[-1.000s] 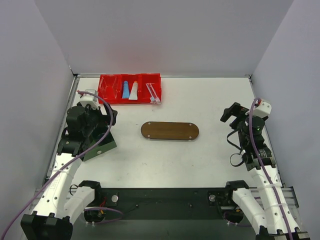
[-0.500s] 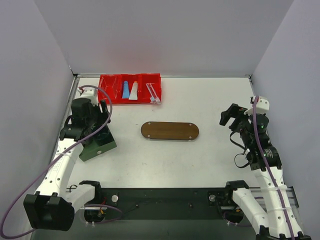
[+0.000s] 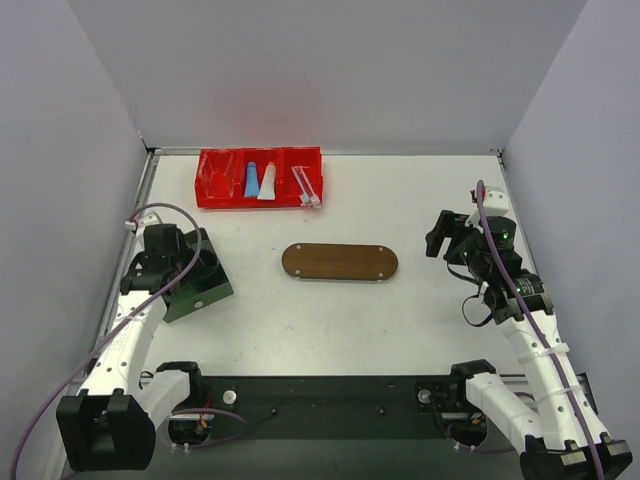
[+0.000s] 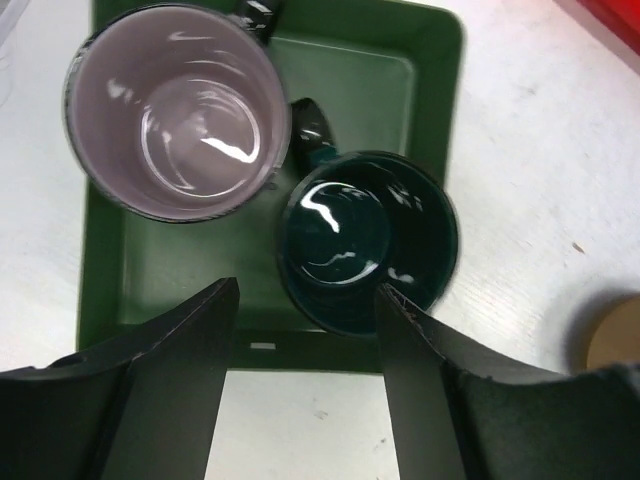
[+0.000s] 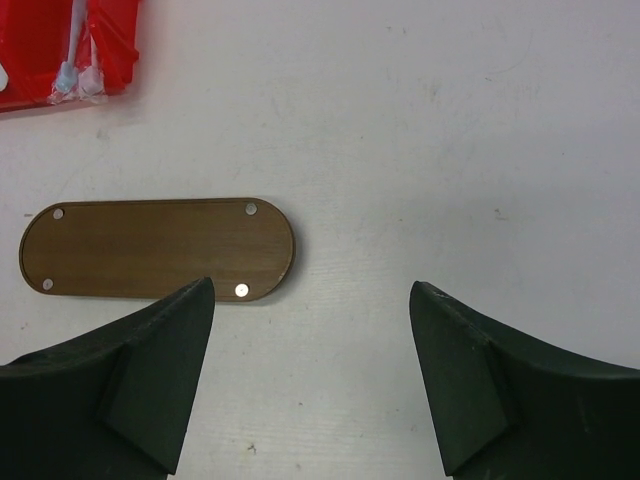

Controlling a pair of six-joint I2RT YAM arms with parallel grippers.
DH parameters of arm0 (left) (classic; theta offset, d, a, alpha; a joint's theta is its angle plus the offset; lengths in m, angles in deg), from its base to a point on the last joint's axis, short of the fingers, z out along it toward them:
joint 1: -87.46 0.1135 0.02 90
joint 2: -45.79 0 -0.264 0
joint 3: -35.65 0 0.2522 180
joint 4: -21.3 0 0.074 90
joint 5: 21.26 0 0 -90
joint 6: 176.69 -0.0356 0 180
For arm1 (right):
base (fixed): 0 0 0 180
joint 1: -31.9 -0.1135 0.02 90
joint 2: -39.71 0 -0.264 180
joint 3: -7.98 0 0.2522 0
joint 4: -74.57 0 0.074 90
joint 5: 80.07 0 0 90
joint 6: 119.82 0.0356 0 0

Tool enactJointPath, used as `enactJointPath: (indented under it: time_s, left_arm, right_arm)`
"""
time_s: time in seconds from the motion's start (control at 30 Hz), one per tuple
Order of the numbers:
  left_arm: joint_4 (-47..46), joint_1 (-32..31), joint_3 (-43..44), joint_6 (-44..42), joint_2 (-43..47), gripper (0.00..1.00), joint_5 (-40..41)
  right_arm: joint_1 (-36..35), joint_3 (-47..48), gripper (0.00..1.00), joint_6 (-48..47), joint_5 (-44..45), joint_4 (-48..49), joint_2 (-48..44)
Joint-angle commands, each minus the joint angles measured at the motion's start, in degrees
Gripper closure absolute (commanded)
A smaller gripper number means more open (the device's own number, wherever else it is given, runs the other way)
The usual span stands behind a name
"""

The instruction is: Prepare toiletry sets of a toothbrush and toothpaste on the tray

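White tabletop fills the scene, closed in by pale grey walls. At the back, left of centre, stands a red bin (image 3: 208, 200) with three compartments. A blue tube (image 3: 252, 180) and a white tube (image 3: 268, 182) lie side by side in its middle compartment. Two thin, clear toothbrushes (image 3: 309, 187) lie in the right one, their heads toward the near rim.

The brown wooden tray (image 3: 340, 262) lies flat in the middle of the table, its long side running left to right, a light stud near each corner. It sits well apart from the bin.

The left gripper (image 4: 307, 290) hangs over a dark green box (image 4: 440, 120) at the left edge of the table. Its fingers are spread wide and grip nothing. In the box stand a pale cup (image 4: 175, 110) and a dark teal cup (image 4: 365, 240), touching or nearly so. The teal cup is directly below the gap between the fingers.

The right gripper (image 5: 312, 290) hovers above bare table to the right of the tray, pointing toward it. Its fingers are also spread wide, with nothing between them.
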Motion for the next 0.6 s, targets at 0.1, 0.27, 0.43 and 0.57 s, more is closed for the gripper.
enactJointPath:
  time_s: [0.1,0.27,0.43,0.57]
  left_arm:
    - [-3.2,9.9,-1.2,2.3,-3.0,0.39,-4.5]
    - [-4.2,9.8,-2.0,1.6,-4.8,0.41,-7.3]
    - [-4.9,9.8,-1.9,0.7,-6.3,0.45,-8.3]
    - [-5.0,9.7,-1.8,-0.1,-8.6,0.46,-10.1]
  right_arm:
    - [-1.0,2.5,0.29,-1.3,-0.5,-0.4,0.2]
    - [-1.2,2.6,0.29,-1.4,-0.7,-0.5,0.4]
    - [-1.3,2.8,0.3,-1.5,-0.7,-0.6,0.5]
    - [-1.2,2.7,0.3,-1.6,-0.6,-0.7,0.3]
